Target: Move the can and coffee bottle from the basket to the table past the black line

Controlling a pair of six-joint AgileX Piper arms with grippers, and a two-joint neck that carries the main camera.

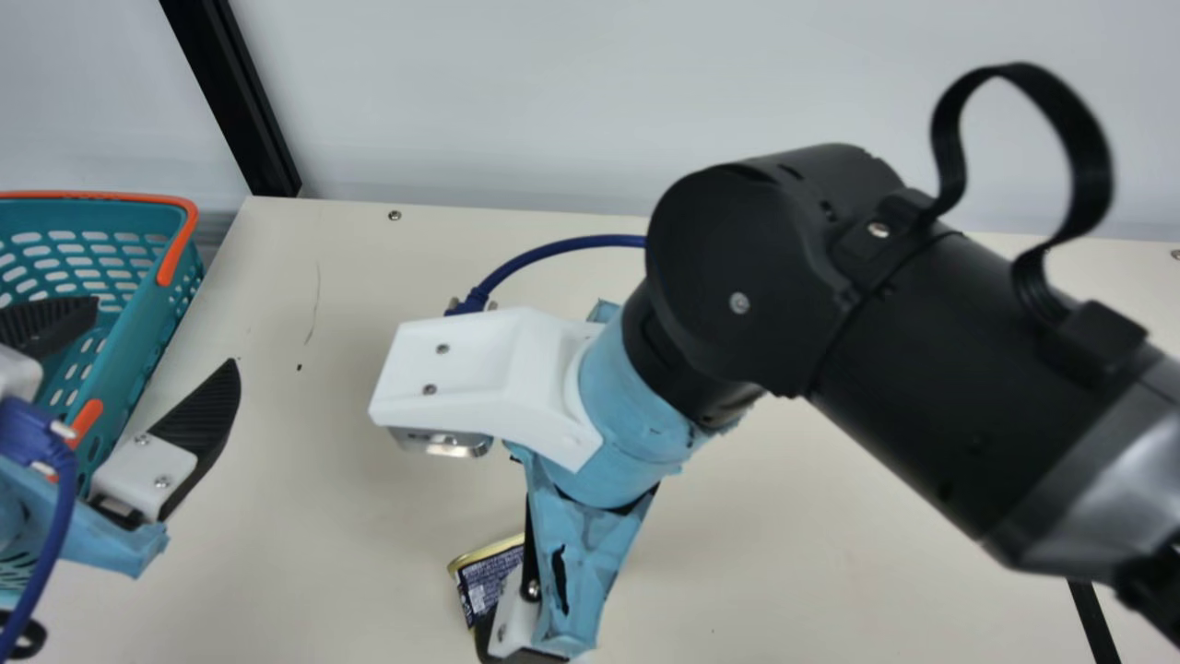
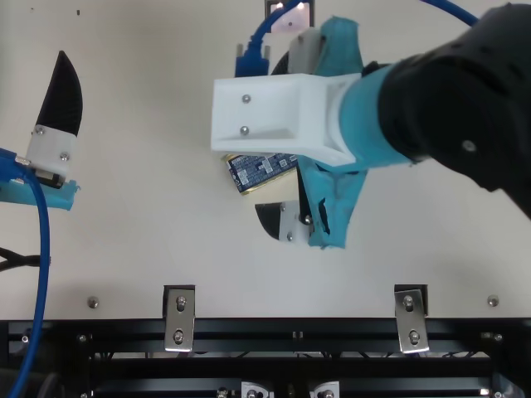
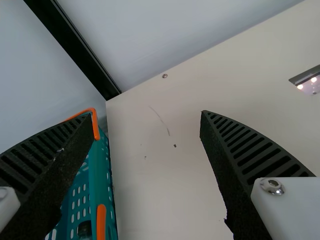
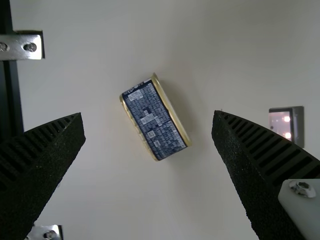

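Observation:
The can (image 1: 489, 581), blue-labelled with gold rims, lies on its side on the table. Around it in the top view stands my right gripper (image 2: 265, 139), open. In the right wrist view the can (image 4: 154, 120) shows beyond and between the spread fingertips of the right gripper (image 4: 148, 114). My left gripper (image 1: 164, 334) is open over the right side of the teal basket (image 1: 138, 346); the left wrist view has nothing between the left gripper's (image 3: 147, 115) fingers. A dark object (image 3: 85, 229) inside the basket is too hidden to identify as the coffee bottle.
A black line (image 1: 1093, 618) crosses the table at the main view's lower right. A small dark-framed plate with bright spots (image 4: 285, 125) lies beyond the can. Metal brackets (image 2: 179, 317) sit along the table's near edge. A pale wall (image 1: 516, 101) stands behind.

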